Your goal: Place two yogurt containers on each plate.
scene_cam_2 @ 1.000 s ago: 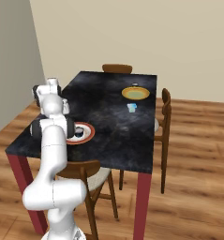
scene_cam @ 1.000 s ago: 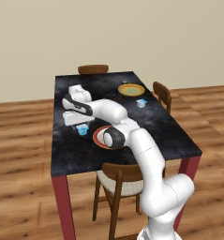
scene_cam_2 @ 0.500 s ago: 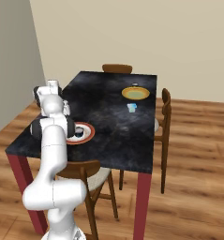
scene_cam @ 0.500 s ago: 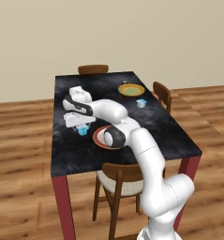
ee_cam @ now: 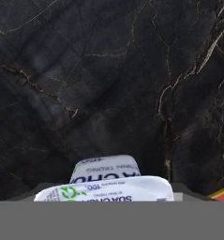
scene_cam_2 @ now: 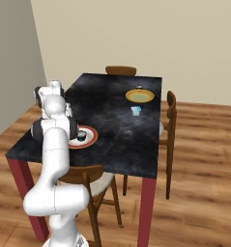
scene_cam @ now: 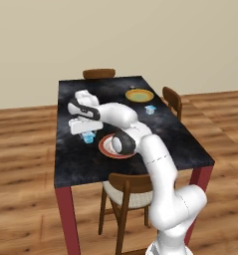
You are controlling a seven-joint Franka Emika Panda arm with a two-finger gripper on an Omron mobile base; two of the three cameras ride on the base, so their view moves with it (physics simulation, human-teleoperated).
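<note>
Hand view put a light blue yogurt cup (ee_cam: 106, 183) right under the gripper (scene_cam: 86, 133), on the dark worktop (scene_cam: 155, 127) beside the red-rimmed plate (scene_cam: 109, 148). Whether the jaws gripped it, I couldn't tell. Pick-up step; next likely needed a lift toward that plate.

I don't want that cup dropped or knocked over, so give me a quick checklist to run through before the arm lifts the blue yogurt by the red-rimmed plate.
1. Gripper down over the light blue yogurt cup: ok, the cup sits right under the hand.
2. Jaws firmly shut on the cup: cannot tell; the hand view shows the cup's lid close up, but no finger contact.
3. Cup upright on the table: ok.
4. Red-rimmed plate close by: ok, it lies just beside the cup.
5. Room on that plate: ok, one dark-topped cup sits on it.
6. Second blue cup clear of the path: ok, it stands off near the yellow plate.
</note>
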